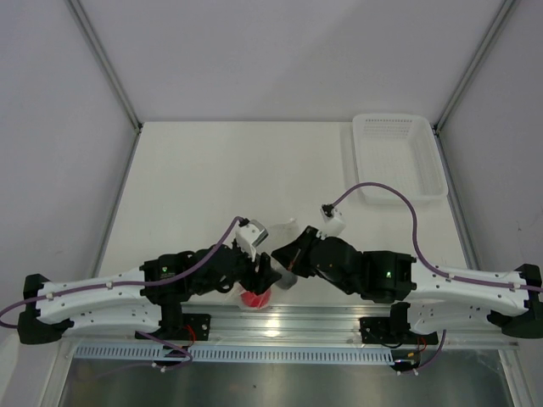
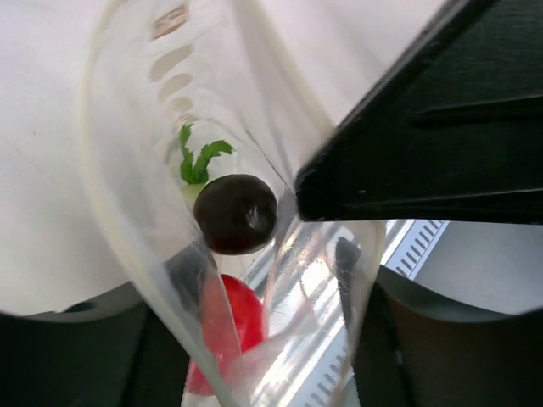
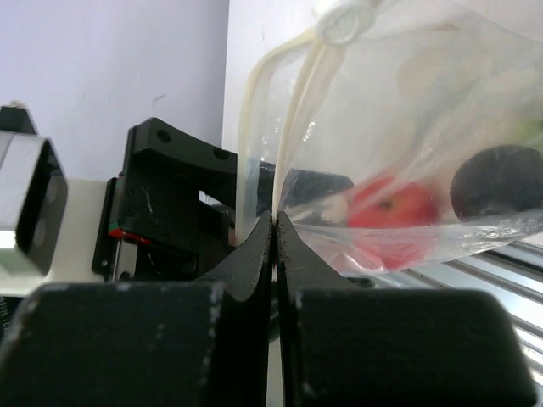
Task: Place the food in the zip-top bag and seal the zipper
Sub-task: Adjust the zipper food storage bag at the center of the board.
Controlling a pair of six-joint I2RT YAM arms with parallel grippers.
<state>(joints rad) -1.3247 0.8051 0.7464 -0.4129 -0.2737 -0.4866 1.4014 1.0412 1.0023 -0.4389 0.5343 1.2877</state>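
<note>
The clear zip-top bag [image 3: 399,110] hangs between my two grippers near the table's front edge. Inside it are the red tomato [image 3: 392,216], the dark ball [image 2: 236,214] and the radish with its green leaves [image 2: 197,161]. The tomato also shows in the top view [image 1: 256,298]. My right gripper [image 3: 274,222] is shut on the bag's edge, beside the pale zipper strip [image 3: 293,102]. My left gripper [image 2: 263,271] has its jaws apart, with the lower part of the bag between them. In the top view, the left gripper [image 1: 265,275] and the right gripper [image 1: 285,256] almost touch.
A white ribbed basket [image 1: 399,157] stands at the table's back right. A metal rail [image 1: 339,326] runs along the near edge, right under the bag. Grey walls close in the table's left and right sides.
</note>
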